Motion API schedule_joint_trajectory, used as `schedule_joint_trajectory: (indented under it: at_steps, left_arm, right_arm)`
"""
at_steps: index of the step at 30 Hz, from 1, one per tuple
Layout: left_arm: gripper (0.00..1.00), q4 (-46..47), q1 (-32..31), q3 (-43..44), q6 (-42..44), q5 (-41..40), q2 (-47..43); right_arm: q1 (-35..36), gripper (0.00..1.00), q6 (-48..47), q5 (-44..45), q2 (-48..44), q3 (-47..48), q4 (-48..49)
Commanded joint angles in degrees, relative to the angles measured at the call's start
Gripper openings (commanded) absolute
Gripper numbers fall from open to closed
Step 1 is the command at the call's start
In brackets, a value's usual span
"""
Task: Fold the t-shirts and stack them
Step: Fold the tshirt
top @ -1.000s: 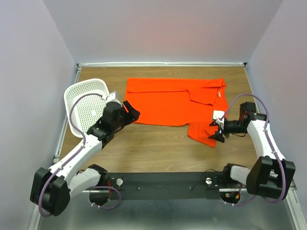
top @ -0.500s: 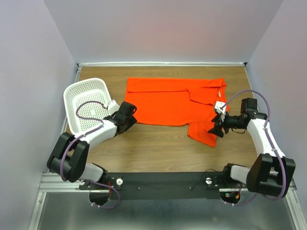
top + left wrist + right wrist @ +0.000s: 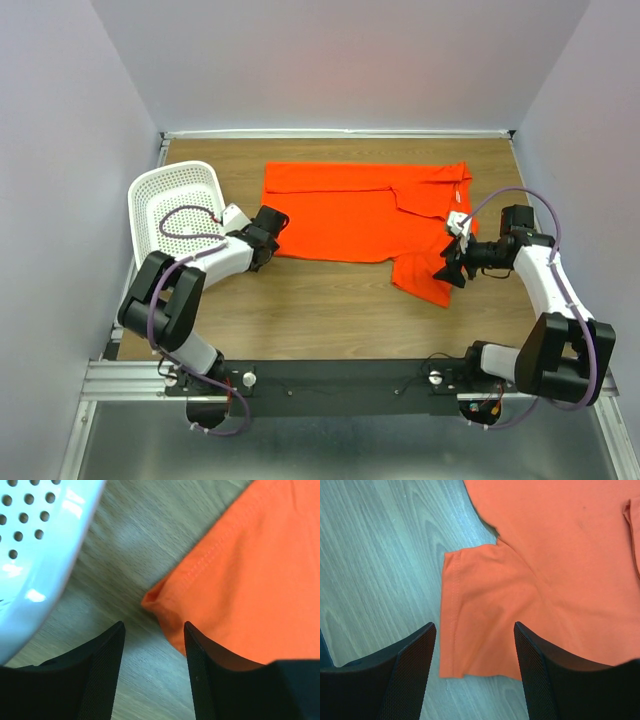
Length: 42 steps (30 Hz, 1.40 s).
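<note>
left jaws: open, nothing held; the 2 fingers [image 3: 102, 670] stood apart, low over the tabletop [image 3: 330, 310], with the gap aimed at a bunched corner [image 3: 155, 600] of the t-shirt [image 3: 360, 210].
why there: the corner lay just ahead of the gap and not yet between the fingers, so this read as a line-up for a pinch on the hem end.
right jaws: open, nothing held; they hung above the sleeve [image 3: 485, 610], 1 finger to each side of it in the wrist view.
why there: the sleeve stuck out from the body toward the near edge, so it looked like the part to take hold of and fold in.
t-shirt position: spread flat and sideways across the far half of the tabletop, hem end toward the left arm, collar end toward the right arm; a fold line ran along its far part.
basket [image 3: 178, 168]: white, perforated, standing flat on the left, just beside the left jaws but apart from the cloth; its wall filled the left of the left wrist view.
step in hand, as a judgement: both arms were set for a 2-point grasp at opposite ends, which would keep the cloth taut in a fold.
progress: early; the shirt was only partly folded and nothing was stacked.
risk: the left pinch could catch just 1 layer of the bunched corner, or nudge the basket.
</note>
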Motion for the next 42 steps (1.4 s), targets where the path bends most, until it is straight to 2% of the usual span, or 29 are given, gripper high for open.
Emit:
schedule_joint_trajectory:
  at_steps: [1, 6, 9, 11, 14, 16, 18, 22, 26, 27, 30, 36, 42]
  left_arm:
    - [0.57, -1.3, 0.8, 1.5, -0.1, -5.8, 1.8]
    - [0.5, 0.0, 1.8, 1.8, 1.3, -5.5, 3.5]
    - [0.4, 1.2, 1.9, 2.2, 2.6, -4.4, 4.7]
    - [0.3, 1.4, 1.9, 2.5, 3.0, -3.9, 5.0]
    - [0.13, 2.2, 1.9, 2.7, 4.7, -3.3, 4.5]
    - [0.04, 3.1, 1.9, 2.3, 6.4, -2.6, 3.3]
    - [0.02, 4.2, 1.8, 1.8, 7.3, -2.1, 1.9]
    - [0.0, 6.0, 1.9, 0.3, 9.2, -1.2, -0.8]
    - [0.0, 7.4, 1.8, -0.7, 10.7, -0.3, -2.3]
    - [0.0, 7.7, 1.8, -0.9, 10.8, 0.1, -2.4]
    - [0.0, 8.7, 1.8, -1.3, 11.4, 1.2, -2.5]
    - [0.0, 9.5, 1.8, -1.4, 11.8, 3.2, -2.5]
    - [0.0, 9.4, 1.8, -1.4, 11.8, 4.1, -3.0]
  right_arm:
    - [-0.1, 0.71, 0.5, 0.5, 1.0, -0.4, 1.0]
    - [-0.1, 0.71, 0.3, 1.1, 0.8, -0.8, 0.8]
    - [0.0, 0.71, -0.8, 2.3, 0.1, -1.1, 0.6]
    - [0.0, 0.71, -1.9, 3.3, -0.7, -0.8, 0.0]
    - [-0.1, 0.71, -9.2, 7.8, -1.7, 1.9, -7.7]
    - [-0.1, 0.69, -18.4, 13.7, -0.5, 3.3, -12.5]
    - [-0.1, 0.66, -25.2, 21.3, 0.6, 4.2, -16.3]
    - [-0.1, 0.61, -31.9, 29.5, 1.4, 2.5, -16.9]
    - [-0.1, 0.61, -44.6, 26.8, 0.8, 1.6, -26.8]
    - [-0.1, 0.61, -50.2, 25.8, 0.6, 0.9, -28.1]
    - [0.0, 0.62, -58.2, 22.8, -1.4, -4.1, -28.1]
    - [0.9, 0.59, -59.4, 21.4, -2.1, -8.0, -23.7]
    - [1.2, 0.55, -56.7, 22.1, 1.5, -9.5, -15.4]
